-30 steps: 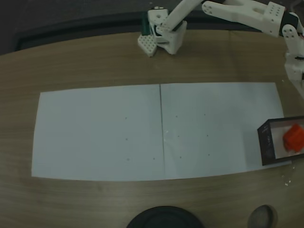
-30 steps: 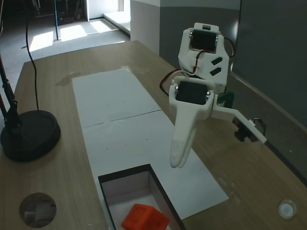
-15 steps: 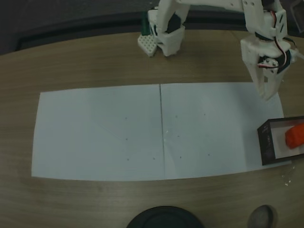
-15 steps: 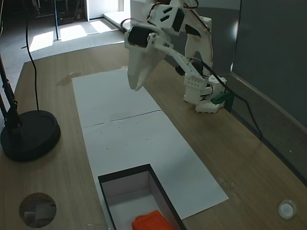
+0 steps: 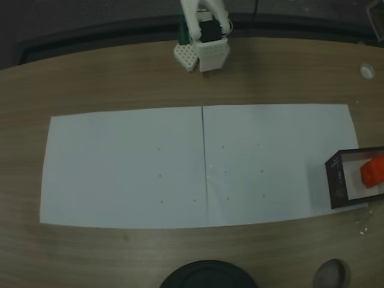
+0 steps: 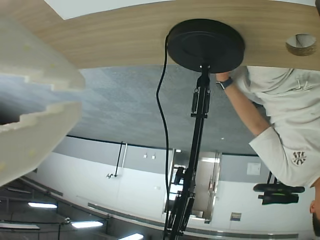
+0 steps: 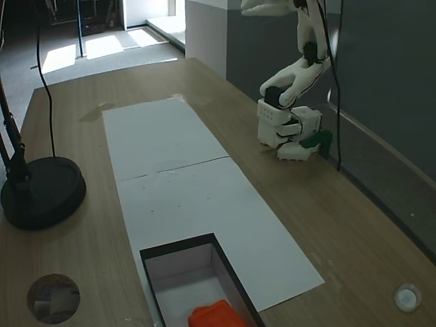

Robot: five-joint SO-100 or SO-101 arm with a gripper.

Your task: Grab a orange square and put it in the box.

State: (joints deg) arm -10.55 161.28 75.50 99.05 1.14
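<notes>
wooden table (image 5: 120, 84): orange square (image 5: 372, 172) lies (tilted) in the box (image 5: 335, 180); hand (image 6: 30, 107) shut, empty.

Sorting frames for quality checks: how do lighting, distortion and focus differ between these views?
One fixed view is dim and barrel-distorted, the table edge bowing, though the orange square stays vivid. The other fixed view is daylit and sharp, sun patches on the far floor. The wrist view is upside down; the tool is a blurred pale mass at left.
</notes>
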